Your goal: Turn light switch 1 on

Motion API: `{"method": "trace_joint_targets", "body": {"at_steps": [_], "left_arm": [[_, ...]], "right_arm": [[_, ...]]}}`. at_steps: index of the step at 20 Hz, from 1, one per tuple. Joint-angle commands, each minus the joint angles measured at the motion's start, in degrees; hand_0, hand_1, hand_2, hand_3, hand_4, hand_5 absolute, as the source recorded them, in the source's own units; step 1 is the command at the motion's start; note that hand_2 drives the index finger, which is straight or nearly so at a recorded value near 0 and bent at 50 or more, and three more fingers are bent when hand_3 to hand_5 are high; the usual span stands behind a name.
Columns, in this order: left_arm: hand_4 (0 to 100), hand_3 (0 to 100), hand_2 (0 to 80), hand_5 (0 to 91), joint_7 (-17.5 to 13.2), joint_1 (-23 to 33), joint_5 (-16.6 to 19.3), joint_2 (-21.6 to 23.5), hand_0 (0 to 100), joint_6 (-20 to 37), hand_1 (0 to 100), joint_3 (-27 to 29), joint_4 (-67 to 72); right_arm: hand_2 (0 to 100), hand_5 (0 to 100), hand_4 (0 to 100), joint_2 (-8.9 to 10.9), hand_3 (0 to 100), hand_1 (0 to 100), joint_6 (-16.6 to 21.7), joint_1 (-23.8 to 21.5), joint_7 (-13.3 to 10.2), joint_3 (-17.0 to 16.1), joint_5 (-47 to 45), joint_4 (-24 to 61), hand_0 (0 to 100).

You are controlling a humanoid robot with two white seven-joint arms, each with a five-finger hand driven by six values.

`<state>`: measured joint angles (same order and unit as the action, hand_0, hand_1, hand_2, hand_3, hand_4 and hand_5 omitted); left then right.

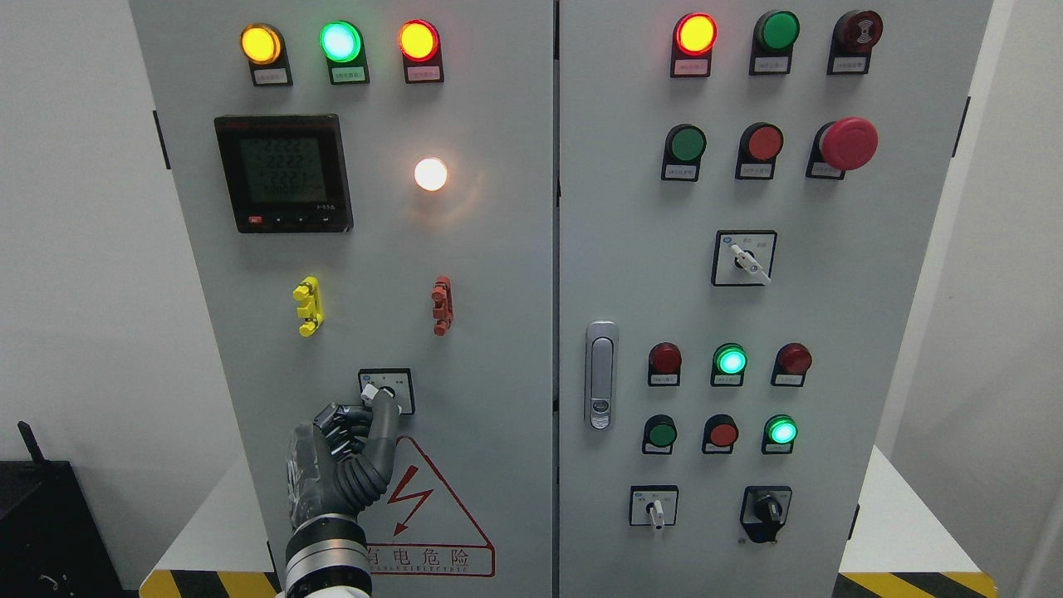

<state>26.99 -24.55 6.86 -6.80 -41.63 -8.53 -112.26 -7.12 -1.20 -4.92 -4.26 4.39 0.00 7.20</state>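
Left hand (pixel 345 453): we're seeing it coming up from the bottom edge left of middle, dark ribbed fingers (pixel 384 423) pinching the knob of the selector switch (pixel 386 392), the rest of the fingers curled in beside it.
Selector switch: sitting lower middle of the left door, a small white knob on a square black-framed plate; the tiny print on the plate is too small for us to read.
Warning triangle (pixel 423 507): right under the switch, red outline with a red lightning bolt, and we're reading "有电危险" in the red box below it; the smaller line underneath is too blurry.
Cabinet (pixel 498 332): flat grey painted metal, two doors meeting at a seam down the middle of the frame.
Top lamps: upper left is showing a yellow lamp (pixel 261 45), a green lamp (pixel 340 41) and a red-orange lamp (pixel 418 41), all glowing, round domes over little black label tags we can't read.
White lamp (pixel 430 174): glowing bright, just right of the meter.
Meter (pixel 284 173): black square frame, greenish LCD showing rows of digits that are looking like 222-something.
Clips: a yellow plastic piece (pixel 307 306) and a red plastic piece (pixel 443 306) are sitting mid-door, side by side but well apart.
Right door: a big red mushroom button (pixel 849 143) upper right and a chrome door handle (pixel 600 374) near the seam.
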Motion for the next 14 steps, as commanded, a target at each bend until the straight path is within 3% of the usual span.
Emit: {"method": "trace_joint_targets", "body": {"at_steps": [1, 8, 14], "left_arm": [[92, 83, 61.6, 88.1, -0.2, 0.0, 0.0, -0.1, 63, -0.1, 51, 0.0, 0.0], [92, 83, 62.4, 88.0, -0.3, -0.1, -0.1, -0.1, 51, -0.1, 48, 0.0, 0.0], [92, 84, 63.4, 88.0, -0.3, -0.1, -0.1, -0.1, 48, 0.1, 47, 0.0, -0.1]], "right_arm": [[0, 0, 0, 0.00, 0, 0, 0.0, 0.0, 0.0, 0.0, -1.4, 0.0, 0], [0, 0, 0, 0.00, 0, 0, 0.0, 0.0, 0.0, 0.0, -1.4, 0.0, 0], [0, 0, 0, 0.00, 0, 0, 0.0, 0.0, 0.0, 0.0, -1.4, 0.0, 0]]}}
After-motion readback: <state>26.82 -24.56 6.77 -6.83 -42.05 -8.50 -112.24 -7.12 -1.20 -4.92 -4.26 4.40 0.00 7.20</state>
